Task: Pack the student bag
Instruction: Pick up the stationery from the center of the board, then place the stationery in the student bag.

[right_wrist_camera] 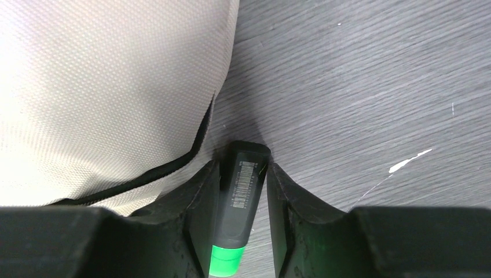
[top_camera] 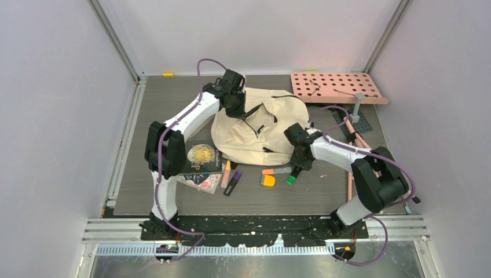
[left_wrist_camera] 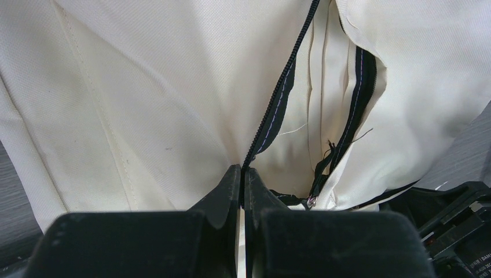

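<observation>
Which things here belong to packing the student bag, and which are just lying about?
Job: student bag, pinched by left tool; green highlighter, flanked by right tool; likely book, purple highlighter.
Lying about: pink perforated board; grey post.

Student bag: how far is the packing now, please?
Done: student bag unzipped; nothing visibly packed. In hand: left gripper pinches its zipper edge; right gripper straddles the green highlighter, grip unclear. Left: that highlighter, four other markers and the book.
</observation>
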You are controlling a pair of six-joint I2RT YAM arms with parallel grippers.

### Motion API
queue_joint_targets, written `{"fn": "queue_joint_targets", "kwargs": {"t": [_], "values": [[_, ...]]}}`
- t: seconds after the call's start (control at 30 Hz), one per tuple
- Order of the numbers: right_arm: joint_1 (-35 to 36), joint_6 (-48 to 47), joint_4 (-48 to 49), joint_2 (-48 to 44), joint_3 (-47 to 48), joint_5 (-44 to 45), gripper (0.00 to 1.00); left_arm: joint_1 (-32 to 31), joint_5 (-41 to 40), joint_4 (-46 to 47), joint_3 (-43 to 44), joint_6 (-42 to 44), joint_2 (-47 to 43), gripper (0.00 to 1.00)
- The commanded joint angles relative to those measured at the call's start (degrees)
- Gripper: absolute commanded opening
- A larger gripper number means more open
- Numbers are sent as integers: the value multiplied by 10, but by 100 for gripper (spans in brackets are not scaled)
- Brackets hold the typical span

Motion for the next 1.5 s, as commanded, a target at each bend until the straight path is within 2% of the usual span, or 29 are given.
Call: {"fn": "queue_joint_targets", "kwargs": {"t": [0.0,0.13,0.4,0.63,0.77,1.03,1.2,1.3,1.47], "values": [[2,-3,28,-11,-2,40,35,3,7,-1,2,10,-44,0],[3,-3,11,-37,2,48,22,3,9,0,0,11,-46,0],[2,-8,-60,-94,63,79,17,3,10,3,-5,12,-46,0],[2,-47,-86,-102,171,89,16,3,19,12,-13,14,-51,0],[2,-79,-61,-43,257,95,16,3,24,11,-13,12,-51,0],[2,-130,-9,152,448,65,16,4,28,14,-12,14,-47,0],[1,-154,-5,241,563,48,16,3,29,11,-4,14,-42,0],[0,-159,-6,284,609,41,16,3,29,9,2,15,-39,0],[1,-152,-5,319,628,18,16,4,30,6,12,15,-32,0]]}}
